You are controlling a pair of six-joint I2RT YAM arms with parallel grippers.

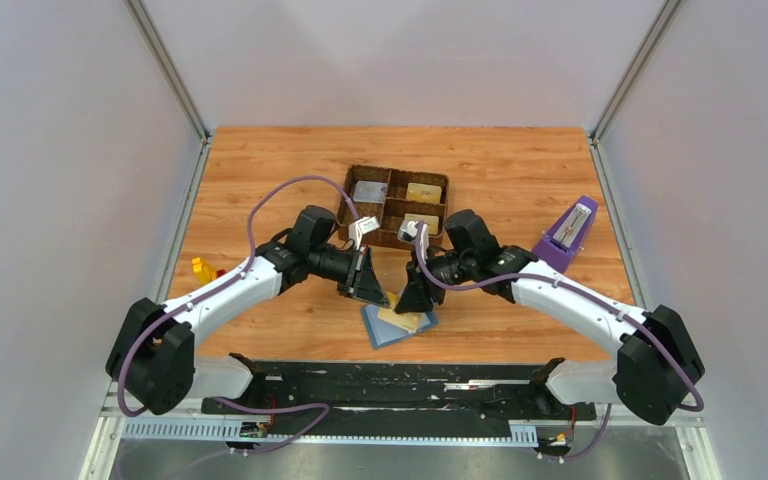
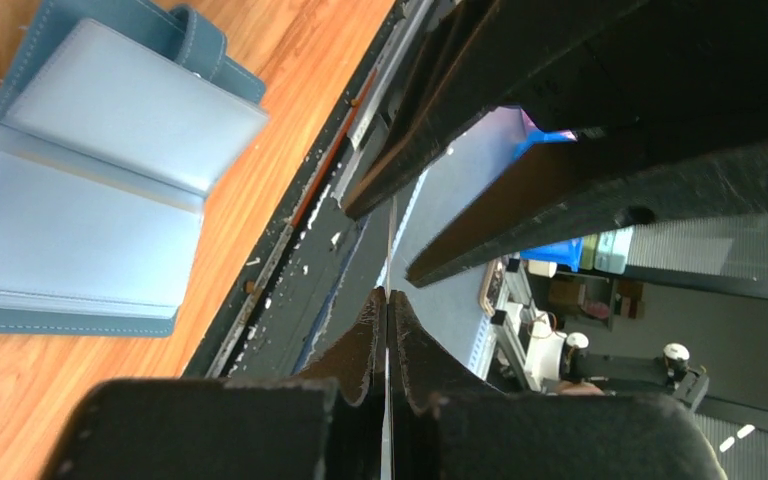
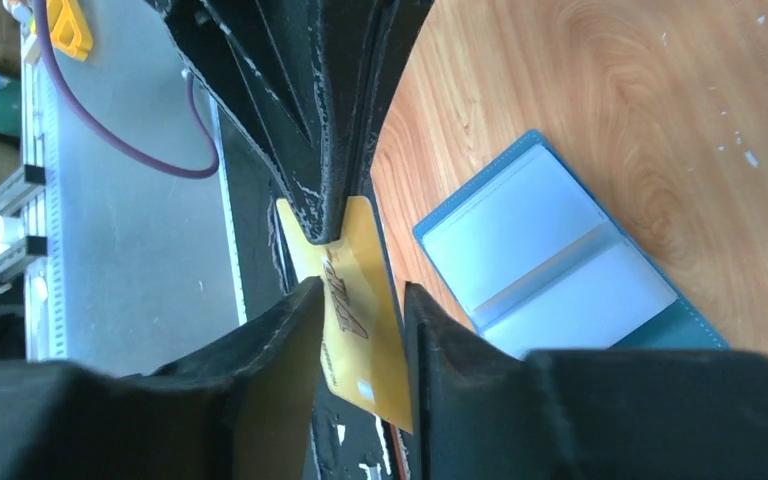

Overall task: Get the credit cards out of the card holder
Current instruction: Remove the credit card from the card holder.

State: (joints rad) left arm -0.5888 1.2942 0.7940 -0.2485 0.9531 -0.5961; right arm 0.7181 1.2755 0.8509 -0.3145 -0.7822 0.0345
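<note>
The blue card holder point(image 1: 385, 328) point(image 2: 90, 190) point(image 3: 550, 260) lies open on the wood near the table's front edge, its light pockets facing up. Above it, my left gripper point(image 1: 373, 288) point(image 2: 388, 295) is shut on a gold-yellow credit card point(image 3: 365, 340) point(image 1: 400, 319). In the left wrist view the card shows only as a thin edge between the pads. My right gripper point(image 1: 415, 296) point(image 3: 360, 290) faces the left one, and its jaws stand open on either side of the same card, with gaps still showing.
A brown woven divided tray point(image 1: 394, 205) behind the grippers holds flat cards in its compartments. A purple metronome point(image 1: 566, 238) stands at the right, and yellow and red blocks point(image 1: 203, 270) lie at the left. A black rail point(image 1: 400, 385) runs along the near edge.
</note>
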